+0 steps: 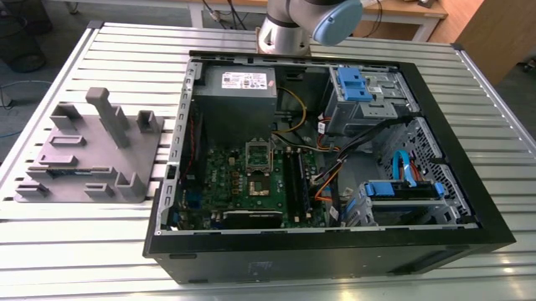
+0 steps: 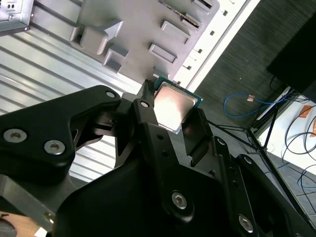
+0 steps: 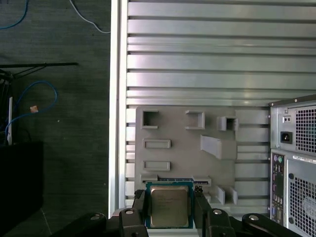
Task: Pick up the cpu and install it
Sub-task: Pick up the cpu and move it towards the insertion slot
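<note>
Shown in both wrist views: gripper (image 3: 170,213) (image 2: 173,112) clenched on the cpu (image 3: 169,203) (image 2: 174,101), with black fingers (image 3: 140,210) (image 2: 144,109) pressed against two opposite edges of the chip. Shiny metal top turned toward both cameras, ringed by a thin green-blue rim. Faint print on the lid in the first wrist view, too small to make out. Held clear of the computer case (image 3: 296,168), above the near edge of the grey tray (image 3: 187,148) (image 2: 138,29) and not touching it. Beneath the tray, a slatted aluminium table (image 3: 212,49), and beside that a dark floor with a loose blue cable (image 3: 37,96). On the rear panel of the case, a power inlet (image 3: 285,137), perforated vents and small port markings, none legible. In the exterior view: robot arm (image 1: 305,25) at the far side of the table (image 1: 125,56), the grey tray (image 1: 84,157) with its upright blocks on the exterior view's left, and the case (image 1: 327,263) lying open beside it. Inside, a green motherboard (image 1: 251,188) bearing the silver socket frame (image 1: 258,164), a power supply (image 1: 238,84) carrying a white printed label too small to read, blue-fronted drive bays (image 1: 356,84) and orange and blue cabling.
</note>
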Available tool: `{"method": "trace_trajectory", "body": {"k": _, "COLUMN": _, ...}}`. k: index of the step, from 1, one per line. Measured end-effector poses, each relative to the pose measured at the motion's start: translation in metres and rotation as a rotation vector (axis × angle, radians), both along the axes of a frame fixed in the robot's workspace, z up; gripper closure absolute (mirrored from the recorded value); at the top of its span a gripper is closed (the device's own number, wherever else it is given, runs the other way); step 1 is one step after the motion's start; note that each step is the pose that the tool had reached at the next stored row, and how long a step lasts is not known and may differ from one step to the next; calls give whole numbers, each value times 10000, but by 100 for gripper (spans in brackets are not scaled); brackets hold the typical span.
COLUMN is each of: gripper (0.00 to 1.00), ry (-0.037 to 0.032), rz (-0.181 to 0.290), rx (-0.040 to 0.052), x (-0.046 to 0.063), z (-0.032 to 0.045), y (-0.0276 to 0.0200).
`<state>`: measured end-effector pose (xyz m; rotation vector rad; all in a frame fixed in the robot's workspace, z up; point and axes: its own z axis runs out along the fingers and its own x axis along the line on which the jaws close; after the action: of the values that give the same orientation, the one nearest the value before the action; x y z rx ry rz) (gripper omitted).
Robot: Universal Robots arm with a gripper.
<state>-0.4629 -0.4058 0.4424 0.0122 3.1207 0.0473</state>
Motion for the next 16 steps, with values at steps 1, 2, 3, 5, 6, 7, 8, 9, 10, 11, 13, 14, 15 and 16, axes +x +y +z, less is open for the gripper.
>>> {"method": "trace_trajectory", "body": {"k": 1, "gripper": 53, "ry": 0, "rz": 0, "rx": 0, "x": 7, "z": 0, "y": 0}}
{"method": "trace_trajectory", "body": {"k": 2, "gripper": 53, "ry": 0, "rz": 0, "rx": 0, "x": 13, "z": -1, "y": 0}}
{"method": "trace_trajectory", "body": {"k": 3, "gripper": 53, "ry": 1, "rz": 0, "rx": 0, "x": 20, "z": -1, "y": 0}}
{"method": "trace_trajectory", "body": {"k": 5, "gripper": 53, "ry": 2, "rz": 0, "rx": 0, "x": 35, "z": -1, "y": 0}}
{"method": "trace_trajectory", "body": {"k": 6, "gripper": 53, "ry": 1, "rz": 0, "rx": 0, "x": 41, "z": -1, "y": 0}}
{"method": "trace_trajectory", "body": {"k": 7, "gripper": 53, "ry": 1, "rz": 0, "rx": 0, "x": 48, "z": -1, "y": 0}}
{"method": "trace_trajectory", "body": {"k": 8, "gripper": 53, "ry": 2, "rz": 0, "rx": 0, "x": 55, "z": -1, "y": 0}}
{"method": "trace_trajectory", "body": {"k": 9, "gripper": 53, "ry": 2, "rz": 0, "rx": 0, "x": 62, "z": -2, "y": 0}}
{"method": "trace_trajectory", "body": {"k": 10, "gripper": 53, "ry": 3, "rz": 0, "rx": 0, "x": 69, "z": -1, "y": 0}}
{"method": "trace_trajectory", "body": {"k": 11, "gripper": 53, "ry": 3, "rz": 0, "rx": 0, "x": 76, "z": -2, "y": 0}}
{"method": "trace_trajectory", "body": {"k": 13, "gripper": 53, "ry": 5, "rz": 0, "rx": -1, "x": 90, "z": -2, "y": 0}}
{"method": "trace_trajectory", "body": {"k": 14, "gripper": 53, "ry": 4, "rz": 0, "rx": 0, "x": 97, "z": -2, "y": 0}}
{"method": "trace_trajectory", "body": {"k": 15, "gripper": 53, "ry": 4, "rz": -1, "rx": -1, "x": 103, "z": -2, "y": 0}}
{"method": "trace_trajectory", "body": {"k": 16, "gripper": 53, "ry": 4, "rz": 0, "rx": 0, "x": 110, "z": -3, "y": 0}}
